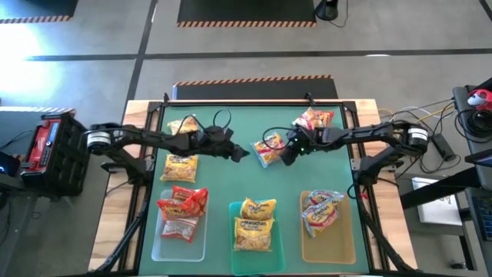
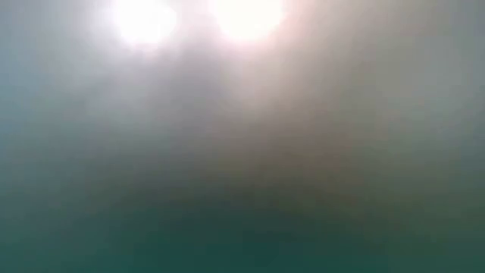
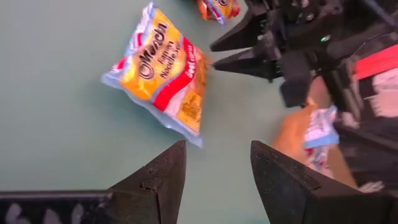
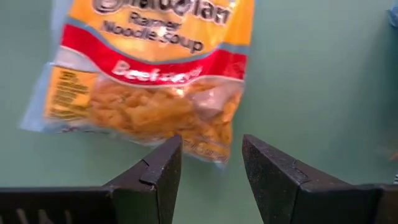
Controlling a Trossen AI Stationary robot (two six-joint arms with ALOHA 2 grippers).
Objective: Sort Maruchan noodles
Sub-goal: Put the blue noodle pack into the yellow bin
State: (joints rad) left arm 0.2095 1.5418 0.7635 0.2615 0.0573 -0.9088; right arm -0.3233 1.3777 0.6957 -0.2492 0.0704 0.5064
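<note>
Both pincers stand apart and empty above the green worktop (image 1: 223, 188). A beef noodle packet (image 4: 149, 74) lies just ahead of the right pincer (image 4: 211, 165), between it and the left pincer (image 3: 217, 171).

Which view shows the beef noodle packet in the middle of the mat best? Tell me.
The right wrist view: the beef packet fills it, label readable, just beyond the right gripper and its open jaws. The left wrist view shows it whole but farther off. The high view shows it small. The low view shows only haze.
</note>
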